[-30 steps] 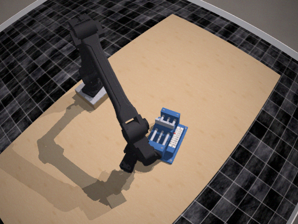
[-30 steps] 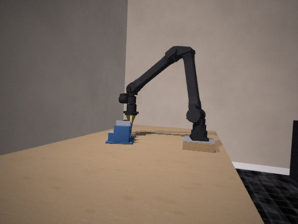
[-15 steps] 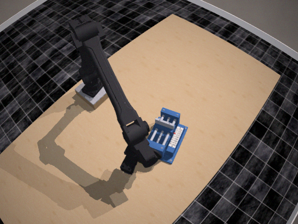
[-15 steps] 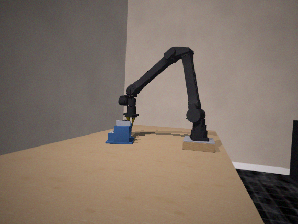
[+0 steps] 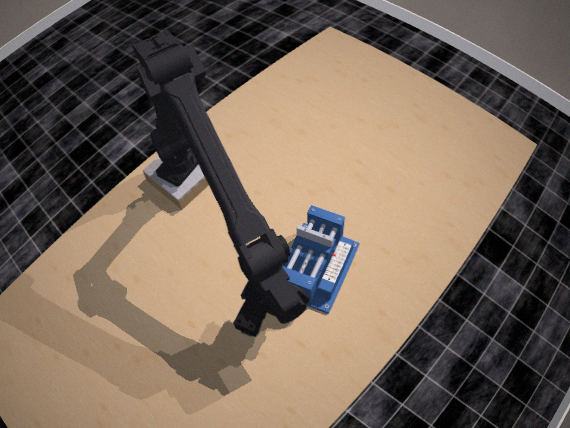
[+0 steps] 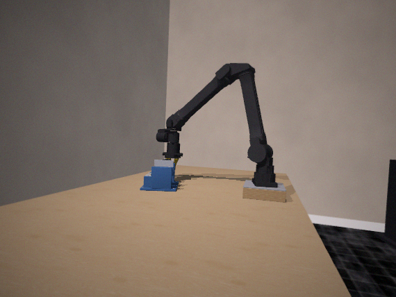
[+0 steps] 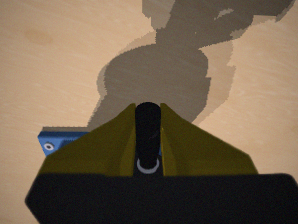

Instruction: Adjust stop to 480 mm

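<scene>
- Handwheel grip (image 7: pixel 148 131): upright between the fingers, beside the blue fixture (image 5: pixel 326 215) (image 6: pixel 162 177) (image 7: pixel 62 137).
- End effector (image 5: pixel 254 311) (image 6: pixel 172 160) (image 7: pixel 148 111): nearly closed, clamped on that grip.
- Grey stop (image 5: pixel 315 235) (image 6: pixel 163 163): toward the fixture's far end from the end effector.

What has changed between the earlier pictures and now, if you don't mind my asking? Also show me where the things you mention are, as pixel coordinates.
The jaws (image 6: pixel 171 161) have moved down and closed, taking hold of the black handwheel grip (image 7: pixel 148 127). The grey stop plate (image 5: pixel 315 236) (image 6: pixel 163 163), red pointer (image 5: pixel 334 255) and blue base (image 5: pixel 354 250) (image 6: pixel 160 189) look unmoved.
</scene>
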Available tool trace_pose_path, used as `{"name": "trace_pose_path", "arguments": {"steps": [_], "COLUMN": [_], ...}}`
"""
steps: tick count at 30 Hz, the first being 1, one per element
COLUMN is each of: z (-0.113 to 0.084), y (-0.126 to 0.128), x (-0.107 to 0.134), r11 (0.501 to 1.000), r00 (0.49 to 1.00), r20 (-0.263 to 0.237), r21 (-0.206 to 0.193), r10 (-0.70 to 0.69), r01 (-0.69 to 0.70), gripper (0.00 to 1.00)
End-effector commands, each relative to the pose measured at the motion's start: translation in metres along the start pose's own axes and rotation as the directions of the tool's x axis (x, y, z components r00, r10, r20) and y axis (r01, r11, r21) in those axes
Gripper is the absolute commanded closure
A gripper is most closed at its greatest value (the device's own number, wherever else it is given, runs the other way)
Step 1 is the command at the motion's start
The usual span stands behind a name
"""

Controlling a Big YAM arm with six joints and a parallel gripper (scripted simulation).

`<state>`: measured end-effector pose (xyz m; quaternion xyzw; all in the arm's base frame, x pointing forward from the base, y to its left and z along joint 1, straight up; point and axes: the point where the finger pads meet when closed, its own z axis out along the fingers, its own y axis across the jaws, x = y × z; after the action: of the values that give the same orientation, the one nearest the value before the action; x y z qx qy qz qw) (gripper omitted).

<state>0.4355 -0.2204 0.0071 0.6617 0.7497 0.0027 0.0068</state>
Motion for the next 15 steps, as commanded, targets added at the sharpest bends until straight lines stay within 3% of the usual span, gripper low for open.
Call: {"name": "trace_pose_path", "arguments": {"steps": [1,7,15], "z": [-0.001,-0.004,0.002], "y": [0.010,0.031,0.037], "x": [-0.010,-0.011,-0.012], "r11": [1.000,0.999,0.999], "r00": [1.000,1.000,1.000], "r20": [0.014,0.031,0.028], "r21": [-0.008,-0.036,-0.035], "r10": [0.005,0.002,0.004], "r01": [-0.005,-0.001,-0.003], "gripper": [0.94,0.94,0.94]}}
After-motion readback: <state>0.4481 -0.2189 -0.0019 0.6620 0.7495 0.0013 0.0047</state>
